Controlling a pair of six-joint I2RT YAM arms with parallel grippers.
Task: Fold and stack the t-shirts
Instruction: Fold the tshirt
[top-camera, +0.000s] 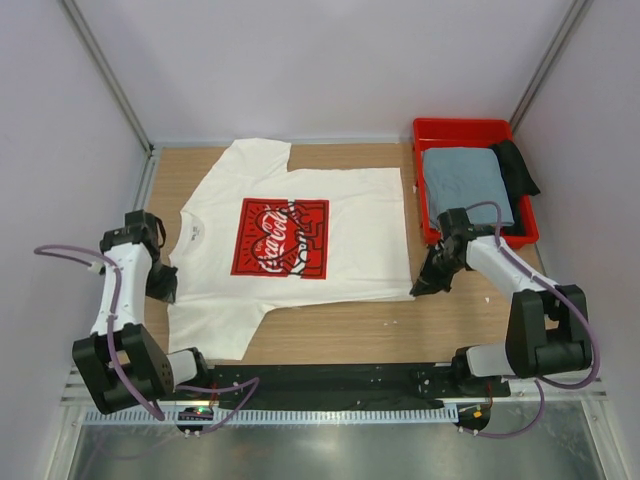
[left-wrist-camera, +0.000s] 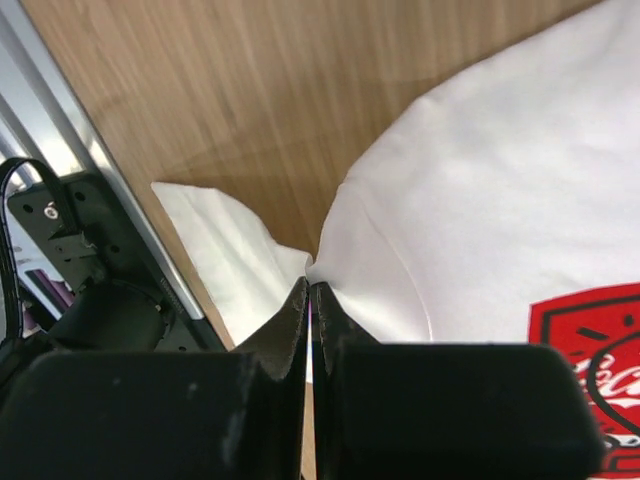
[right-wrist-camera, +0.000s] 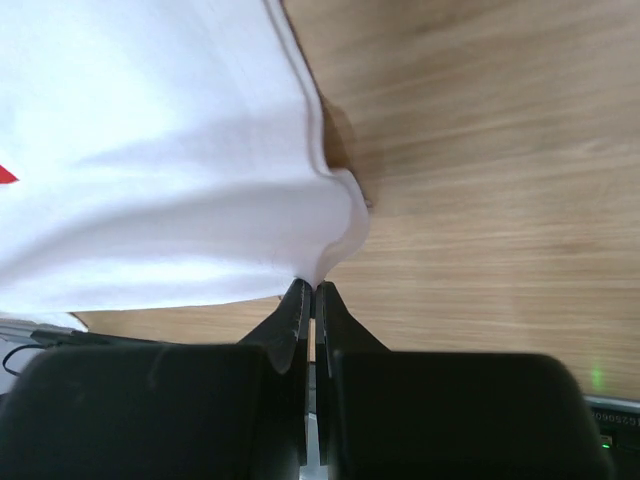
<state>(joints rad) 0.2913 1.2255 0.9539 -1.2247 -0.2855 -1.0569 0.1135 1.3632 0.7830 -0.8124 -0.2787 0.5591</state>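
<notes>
Both my jaws were clamped down, and both had cloth. The left jaws pinched the white t-shirt (top-camera: 330, 190) at its 8 o'clock shoulder, right where the near sleeve (left-wrist-camera: 215, 250) joins the body. In the left wrist view the fabric ran straight into the closed tips. The right jaws, over at the shirt's 4 o'clock, had nipped the near hem corner (right-wrist-camera: 335, 210), which puckered up off the wood into the pinch.

The shirt itself lay spread face-up across the middle of the surface (top-camera: 340, 335), collar toward 9 o'clock and hem toward 3. The plain grey-blue t-shirt (top-camera: 465, 180) sat folded in the red bin (top-camera: 460, 128) up at 2 o'clock, with a black cloth item (top-camera: 518, 165) beside it against the bin's right wall.

I judged this as light, limp cotton. It would sag between the two pinches, drag on the wood and crease wherever it bunched. Taking it at seams and hems, as here, looked right, because the doubled edge gives the tips something firm. A pinch this thin could slip if the two arms pulled apart too hard.

The only writing I could make out was "Coca-Cola" in white script on the red square print (top-camera: 280, 237) at the chest. The neck tag was too small to read.
</notes>
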